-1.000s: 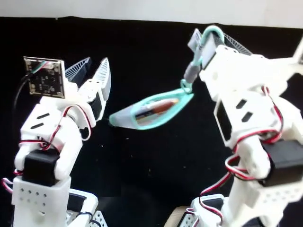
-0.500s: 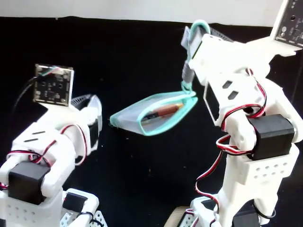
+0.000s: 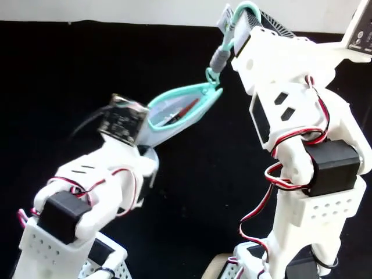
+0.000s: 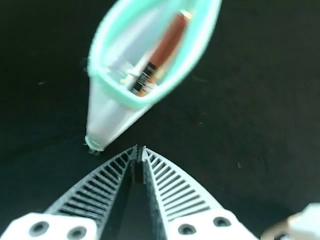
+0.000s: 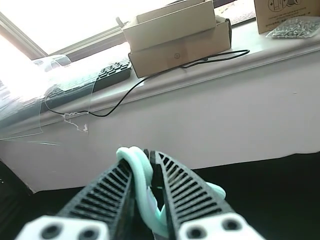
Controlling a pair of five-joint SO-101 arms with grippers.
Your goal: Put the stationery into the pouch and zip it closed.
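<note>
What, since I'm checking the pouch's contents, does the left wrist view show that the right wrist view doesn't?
Left wrist, not right: the open pouch with a pen inside, and the left pincer shut, empty, near its tip. Right wrist, not left: the right pincer shut on the pouch's loop, boxes on a sill. Both: the black table.

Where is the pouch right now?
High view, centre: the pouch hangs open above the table, its teal strap clamped in the right jaws, the left arm just below.
</note>
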